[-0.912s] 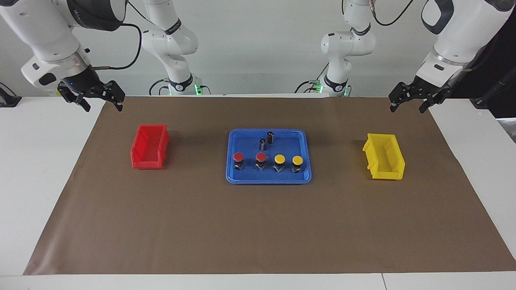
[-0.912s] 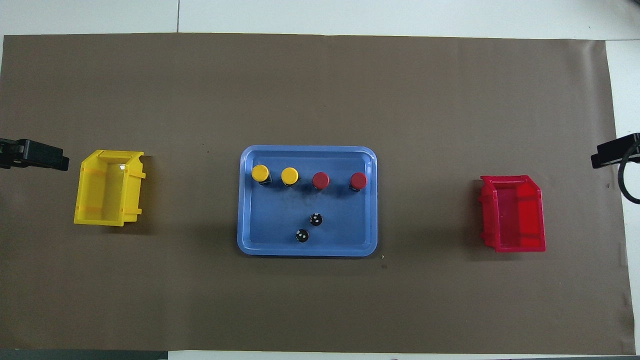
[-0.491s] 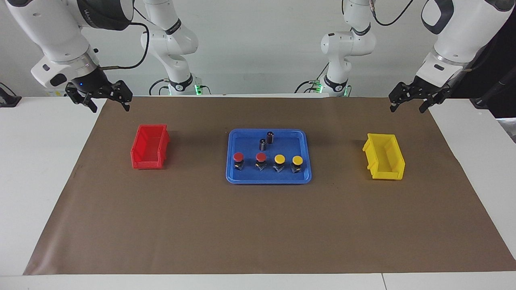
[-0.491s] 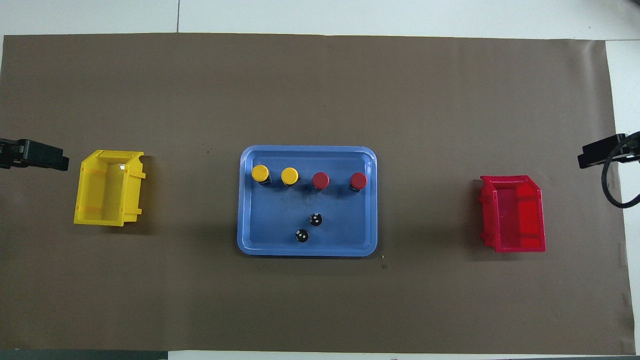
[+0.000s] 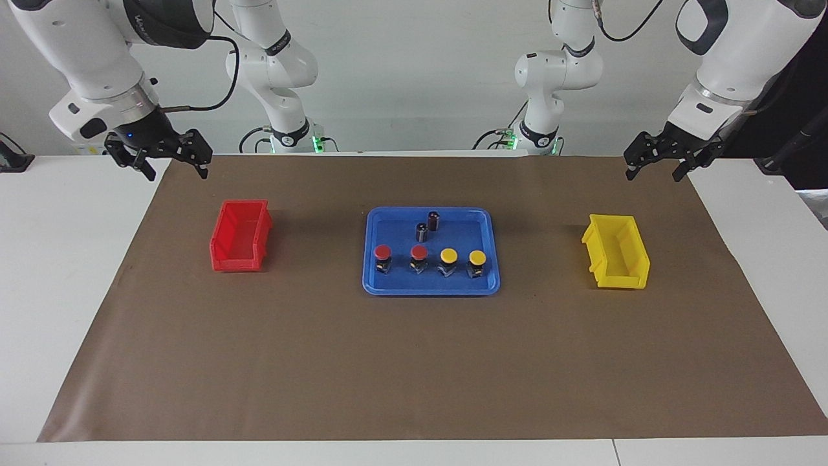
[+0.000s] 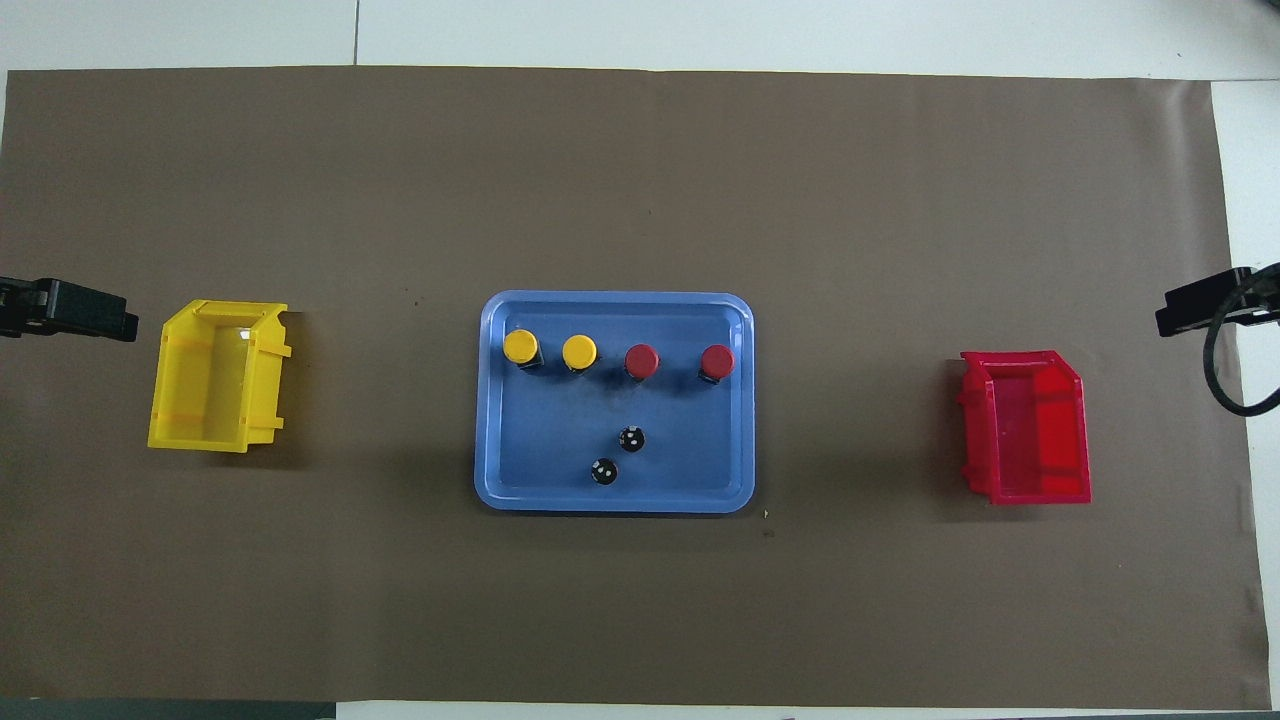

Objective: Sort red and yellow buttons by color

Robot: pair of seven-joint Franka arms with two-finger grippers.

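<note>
Four buttons stand in a row on a blue tray [image 5: 394, 285] at the table's middle. Two red buttons [image 5: 383, 252] [image 5: 419, 252] are toward the right arm's end, and two yellow buttons [image 5: 448, 256] [image 5: 477, 258] are toward the left arm's end. From above the row reads yellow [image 6: 521, 347] [image 6: 579, 351], then red [image 6: 641, 360] [image 6: 716, 360]. My right gripper [image 5: 173, 169] hangs open and empty over the middle of the mat's end near the red bin [image 5: 220, 259]. My left gripper [image 5: 653, 172] hangs open and empty over the middle of the mat's end near the yellow bin [image 5: 601, 275].
Two dark cylinders [image 5: 433, 221] [image 5: 421, 231] stand on the tray, nearer the robots than the buttons. The red bin [image 6: 1030, 495] and yellow bin [image 6: 200, 440] are both empty, at the mat's two ends. A brown mat [image 5: 414, 369] covers the table.
My right gripper shifted a little toward the table's middle early in the second, then held still. The left arm, the buttons and the bins have not moved.
</note>
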